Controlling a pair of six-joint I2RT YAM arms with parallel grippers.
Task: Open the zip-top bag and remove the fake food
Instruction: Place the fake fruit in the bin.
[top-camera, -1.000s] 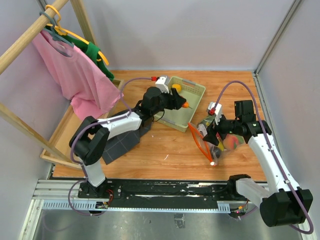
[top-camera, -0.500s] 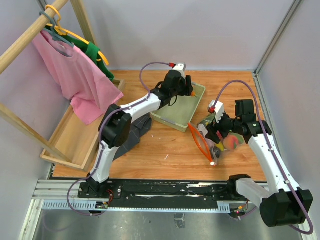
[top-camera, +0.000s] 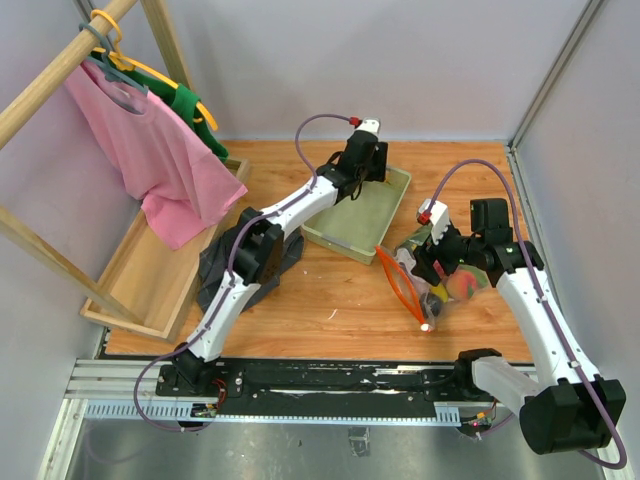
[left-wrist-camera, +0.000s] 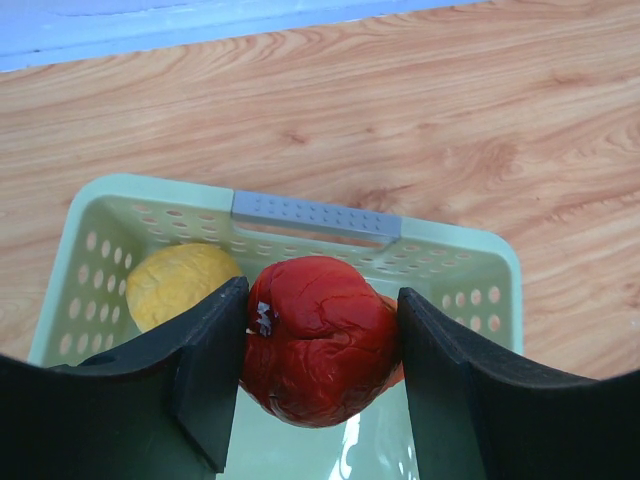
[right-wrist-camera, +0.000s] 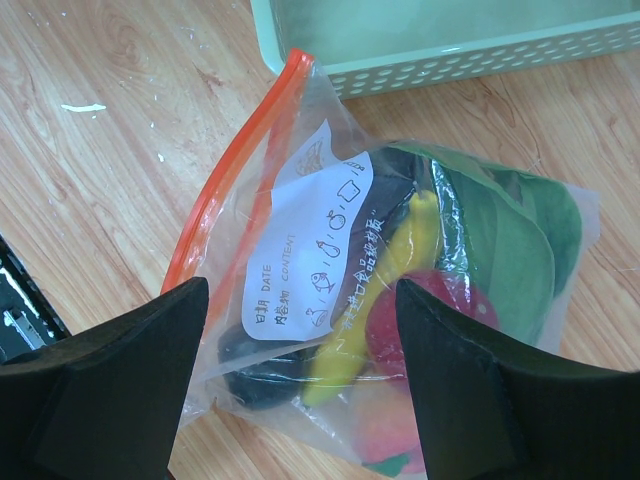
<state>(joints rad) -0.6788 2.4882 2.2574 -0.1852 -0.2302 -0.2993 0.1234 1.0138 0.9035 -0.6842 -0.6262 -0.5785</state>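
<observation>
The zip-top bag (top-camera: 432, 290) lies on the wood right of the pale green tray (top-camera: 388, 212). Its orange zip strip (right-wrist-camera: 235, 165) forms a loop in the top view. Through the clear plastic beside the white label (right-wrist-camera: 305, 255) I see fake food: a yellow banana (right-wrist-camera: 385, 270), a red round piece (right-wrist-camera: 440, 310), a dark purple piece (right-wrist-camera: 255, 375) and a green leafy piece (right-wrist-camera: 510, 240). My right gripper (right-wrist-camera: 300, 370) hovers open just above the bag. My left gripper (left-wrist-camera: 320, 350) is shut on a red round toy (left-wrist-camera: 320, 335) over the tray's (left-wrist-camera: 315, 215) far end, next to a yellow toy (left-wrist-camera: 180, 285) inside.
A pink shirt (top-camera: 150, 150) hangs from a wooden rack at the back left. Below it sits a shallow wooden box (top-camera: 140, 270), with a dark cloth (top-camera: 232, 268) beside it. Grey walls close in the back and right sides.
My left arm has stretched out and carried the red toy from over the tray's middle to its far end. The right gripper has stayed over the bag.
</observation>
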